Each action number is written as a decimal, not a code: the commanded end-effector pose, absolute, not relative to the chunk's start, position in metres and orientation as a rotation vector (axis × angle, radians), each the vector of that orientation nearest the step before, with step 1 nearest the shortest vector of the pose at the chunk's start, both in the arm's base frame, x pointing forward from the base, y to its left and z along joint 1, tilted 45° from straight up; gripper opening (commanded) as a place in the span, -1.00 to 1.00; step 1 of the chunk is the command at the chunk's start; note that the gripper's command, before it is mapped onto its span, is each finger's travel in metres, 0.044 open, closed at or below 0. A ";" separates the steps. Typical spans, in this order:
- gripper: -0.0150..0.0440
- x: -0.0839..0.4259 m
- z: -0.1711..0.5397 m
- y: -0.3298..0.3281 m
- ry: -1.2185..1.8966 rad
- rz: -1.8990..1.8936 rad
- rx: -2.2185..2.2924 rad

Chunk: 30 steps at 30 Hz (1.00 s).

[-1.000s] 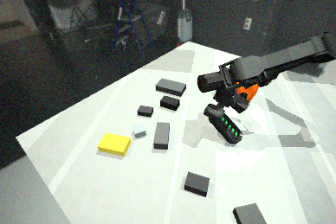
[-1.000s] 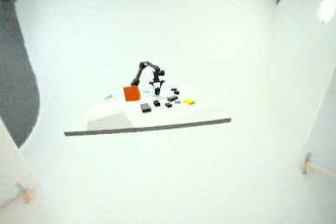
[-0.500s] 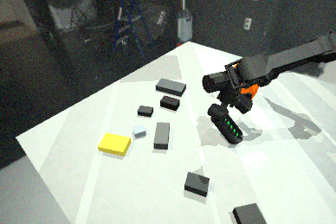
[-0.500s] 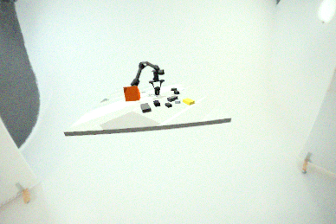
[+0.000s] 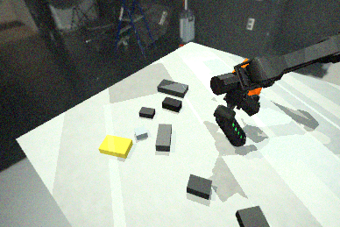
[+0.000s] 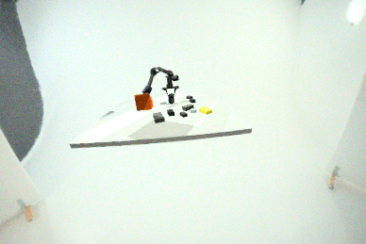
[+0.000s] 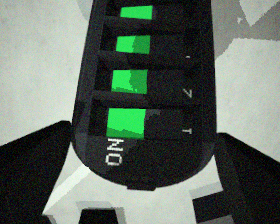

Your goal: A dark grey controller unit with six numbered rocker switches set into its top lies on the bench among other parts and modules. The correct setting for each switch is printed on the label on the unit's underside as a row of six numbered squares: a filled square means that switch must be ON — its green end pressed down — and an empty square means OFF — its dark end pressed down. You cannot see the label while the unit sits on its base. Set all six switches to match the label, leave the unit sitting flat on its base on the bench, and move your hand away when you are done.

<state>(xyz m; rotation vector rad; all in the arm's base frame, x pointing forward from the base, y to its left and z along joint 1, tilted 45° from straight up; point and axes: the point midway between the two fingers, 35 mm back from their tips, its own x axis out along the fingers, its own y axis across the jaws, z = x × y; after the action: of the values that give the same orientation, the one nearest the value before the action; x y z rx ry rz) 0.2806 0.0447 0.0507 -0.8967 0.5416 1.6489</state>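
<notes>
Two fingers, wide apart, gripping the controller unit.

the robot is a slim, jointed arm, black to very dark grey, with long, straight-edged links and chunkier joints. a stubby black cylinder juts near the wrist. its black two-fingered gripper has broad, plain, dark fingers, tapering wedge-like in the wrist view.
</notes>
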 end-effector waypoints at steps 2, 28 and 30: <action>0.65 0.279 0.055 0.050 0.546 1.651 -0.893; 0.65 0.274 0.075 0.059 0.582 1.631 -0.939; 0.65 0.274 0.076 0.060 0.585 1.629 -0.943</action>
<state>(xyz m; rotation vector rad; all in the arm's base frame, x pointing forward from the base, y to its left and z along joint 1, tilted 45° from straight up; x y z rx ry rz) 0.2755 0.0544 0.0734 -0.9509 0.5880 1.6212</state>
